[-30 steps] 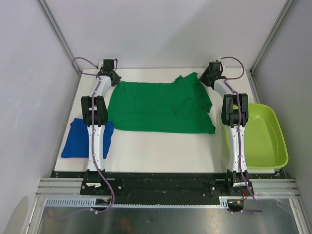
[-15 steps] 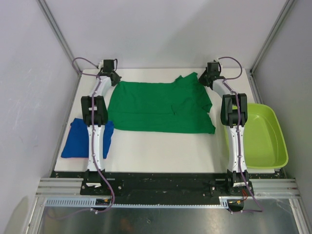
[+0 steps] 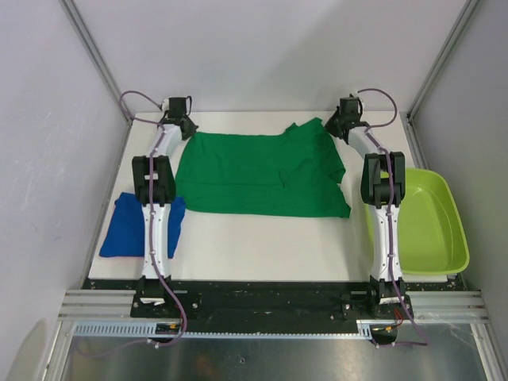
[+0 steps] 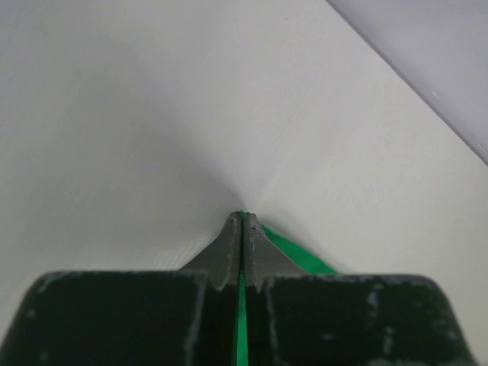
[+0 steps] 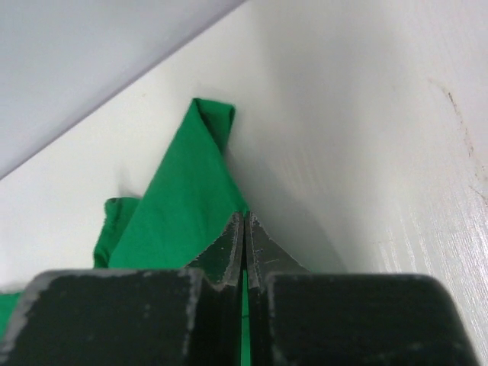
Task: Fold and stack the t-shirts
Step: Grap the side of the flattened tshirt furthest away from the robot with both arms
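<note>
Both sets of fingers had just pinched shut on the green t-shirt (image 3: 262,175), spread at the far side of the table (image 3: 262,242): the left gripper (image 4: 242,221) on its far-left corner, the right gripper (image 5: 244,221) on its far-right, so a fold could likely begin. The blue t-shirt (image 3: 125,226) lay near-left; the lime tub (image 3: 432,226) on the right held nothing.

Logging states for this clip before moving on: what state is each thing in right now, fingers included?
green t-shirt: spread flat on the table, unfolded, both far corners pinched.
blue t-shirt: roughly folded, at the table's left edge, touching the green one's near-left corner.
lime-green tub: upright, empty, beside the table's right edge.
left gripper: fingers shut on the green t-shirt's far left corner.
right gripper: fingers shut on its far right corner.
</note>
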